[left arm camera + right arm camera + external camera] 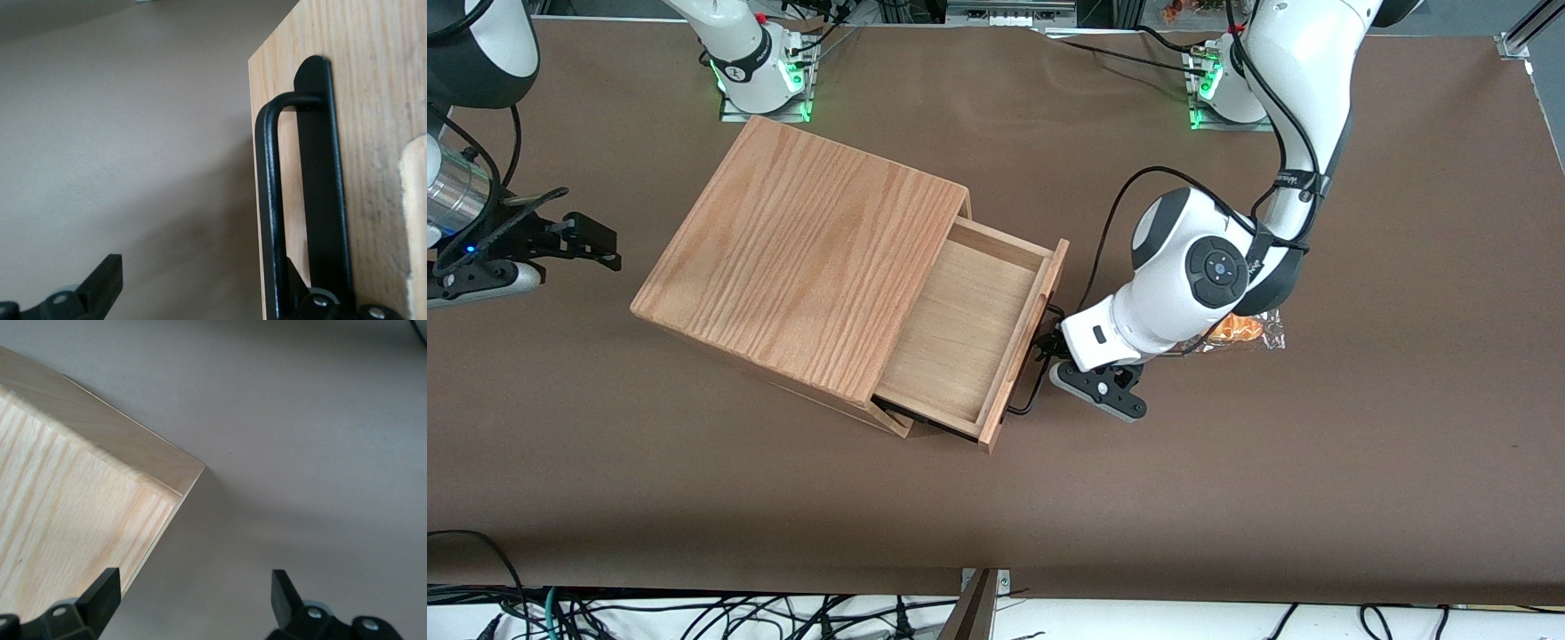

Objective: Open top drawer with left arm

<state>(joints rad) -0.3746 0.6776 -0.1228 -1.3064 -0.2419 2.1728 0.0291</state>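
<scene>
I have the top drawer [969, 333] pulled well out, so the pull looks nearly finished. My left gripper [1049, 342] sits at the bar handle [270, 220], jaws wide, one finger hooked inside it. Next I'd back straight off without snagging.

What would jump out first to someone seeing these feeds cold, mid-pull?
The top drawer stands pulled well out of the oak-grain cabinet, its pale floor bare. The left arm reaches down in front of the drawer, with its gripper at the black bar handle; the wrist view shows one finger tucked between bar and panel, the other apart from it. An orange packet lies on the table partly under the arm.
</scene>
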